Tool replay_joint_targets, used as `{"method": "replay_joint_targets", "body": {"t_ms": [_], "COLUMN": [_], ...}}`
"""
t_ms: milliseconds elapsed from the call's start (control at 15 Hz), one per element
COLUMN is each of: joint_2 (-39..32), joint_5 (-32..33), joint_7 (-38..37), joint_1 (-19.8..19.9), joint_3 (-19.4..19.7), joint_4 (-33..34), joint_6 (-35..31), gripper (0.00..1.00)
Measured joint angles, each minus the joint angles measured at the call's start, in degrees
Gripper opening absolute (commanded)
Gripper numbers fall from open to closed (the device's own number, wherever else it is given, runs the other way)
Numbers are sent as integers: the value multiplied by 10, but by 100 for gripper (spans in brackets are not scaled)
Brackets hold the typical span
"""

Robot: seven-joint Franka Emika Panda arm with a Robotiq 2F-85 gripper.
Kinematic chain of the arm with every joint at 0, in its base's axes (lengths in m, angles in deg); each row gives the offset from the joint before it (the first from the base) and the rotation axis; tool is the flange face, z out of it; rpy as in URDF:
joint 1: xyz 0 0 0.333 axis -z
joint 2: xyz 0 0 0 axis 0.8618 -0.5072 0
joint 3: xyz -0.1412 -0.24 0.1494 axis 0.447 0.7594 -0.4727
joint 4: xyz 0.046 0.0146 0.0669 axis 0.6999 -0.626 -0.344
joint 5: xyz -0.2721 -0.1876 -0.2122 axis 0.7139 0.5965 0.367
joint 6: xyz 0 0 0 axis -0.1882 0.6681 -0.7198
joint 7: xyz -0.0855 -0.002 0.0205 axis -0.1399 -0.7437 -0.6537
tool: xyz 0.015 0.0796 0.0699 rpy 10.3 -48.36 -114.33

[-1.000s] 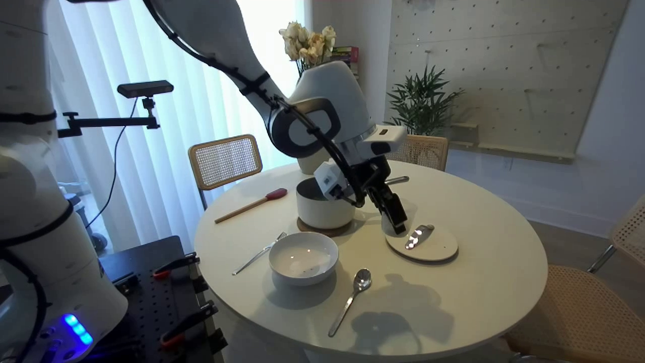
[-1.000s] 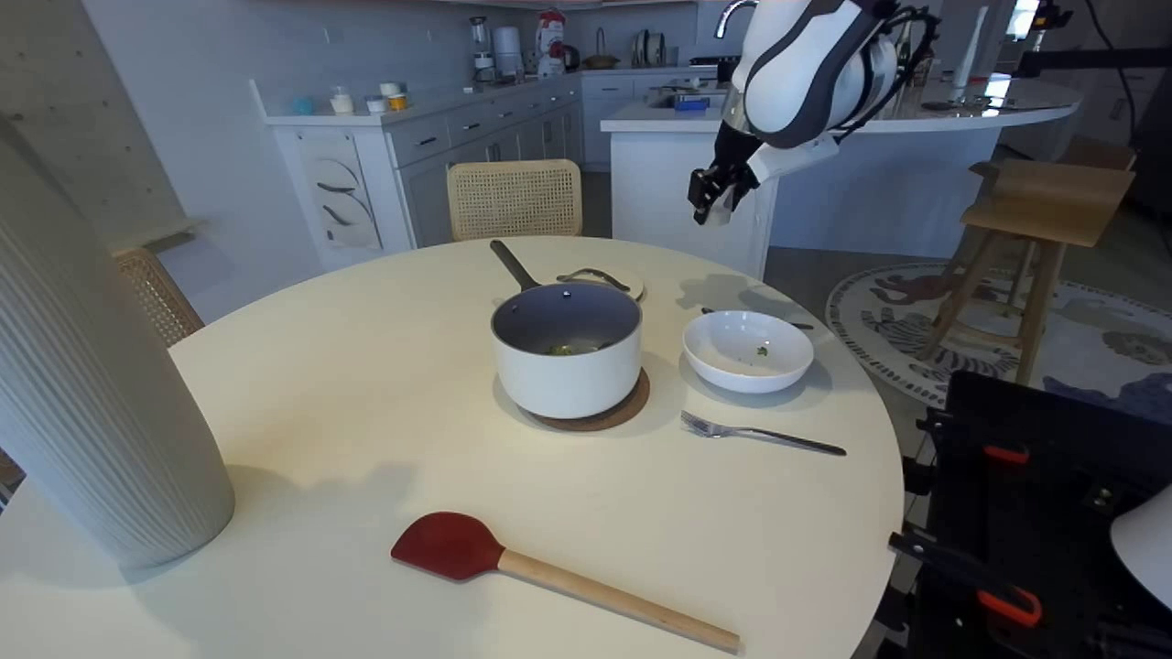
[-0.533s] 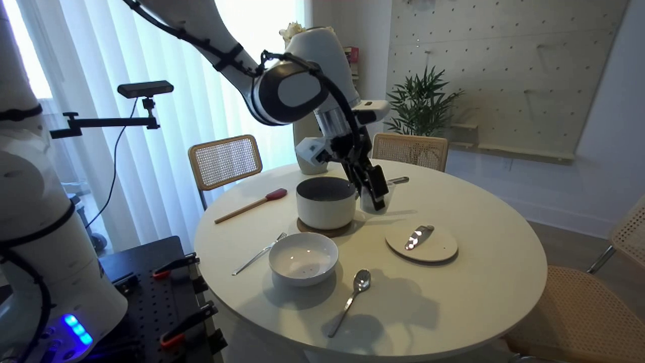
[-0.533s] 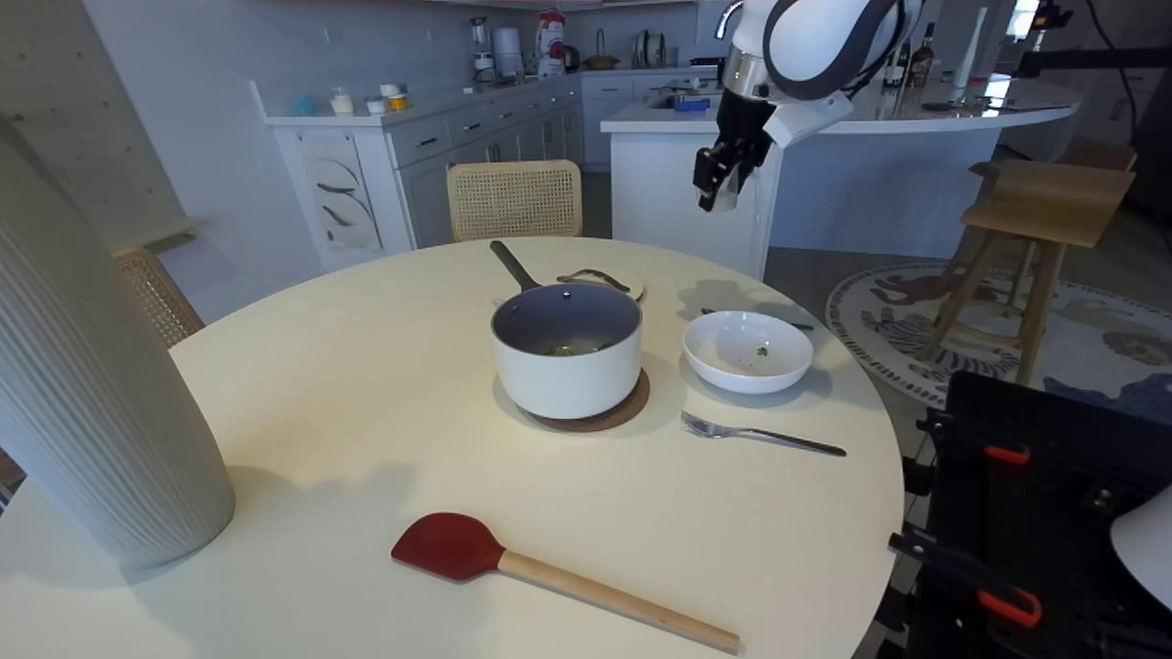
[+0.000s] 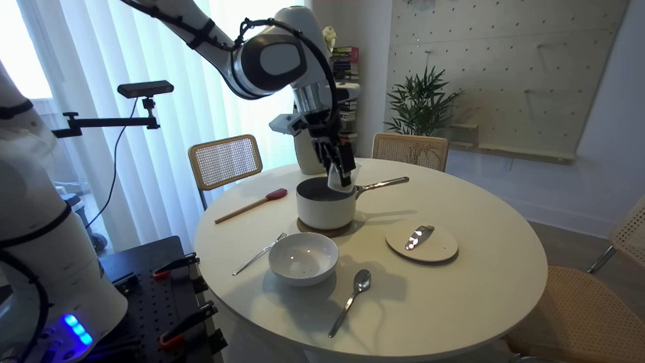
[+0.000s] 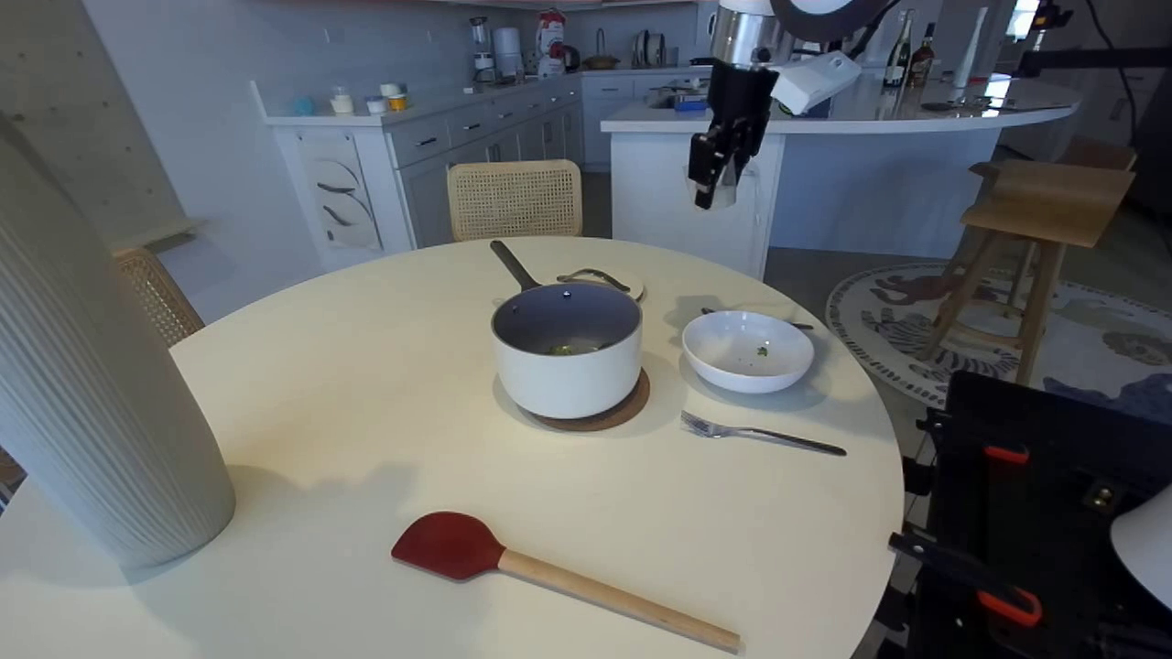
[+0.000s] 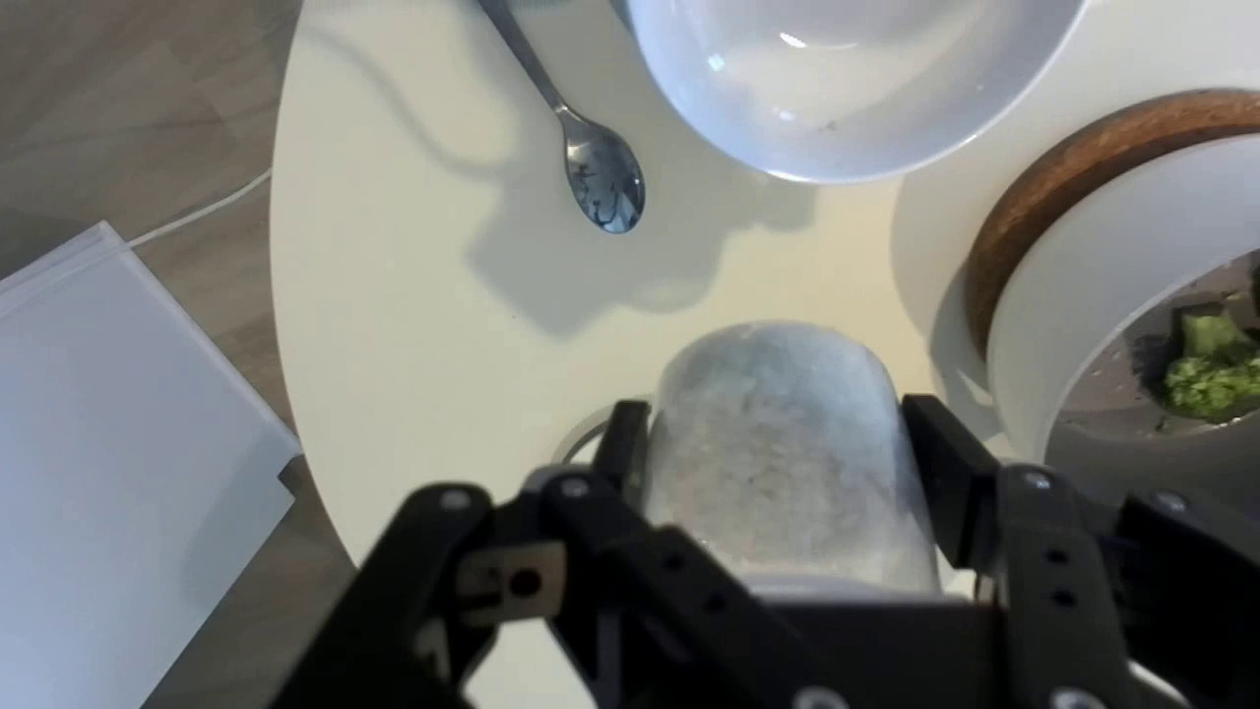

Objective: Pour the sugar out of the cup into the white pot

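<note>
I have the cloudy white round cup [image 7: 787, 458] pinched by its sides in the jaws, probably to free its mouth for pouring, above the round cream surface [image 7: 394, 394], between its edge and the round white, dark-lined saucepan [image 6: 566, 380] it must reach.

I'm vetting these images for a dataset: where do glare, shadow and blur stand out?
In an exterior view, the curtain glows nearly white in places; in an exterior view, a soft shadow spreads from the vase; in the wrist view, bright glints dot the bowl, a broad shadow lies by the spoon, and the near parts of the gripper look blurred.
</note>
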Motion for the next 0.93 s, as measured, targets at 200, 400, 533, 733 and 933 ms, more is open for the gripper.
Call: {"method": "replay_joint_targets", "body": {"t_ms": [200,400,533,733,933], "joint_2": [15,22,23,23,20], "joint_5": [-20,-43,-58,-77,-91], "joint_7": [29,72,105,160,210], "joint_1": [4,4,4,4,3], "joint_3": [-24,-37,-41,-42,-42], "joint_4": [-2,-2,-2,-2,2], "joint_6": [27,47,55,64,66], "gripper": [41,41,41,41,41]}}
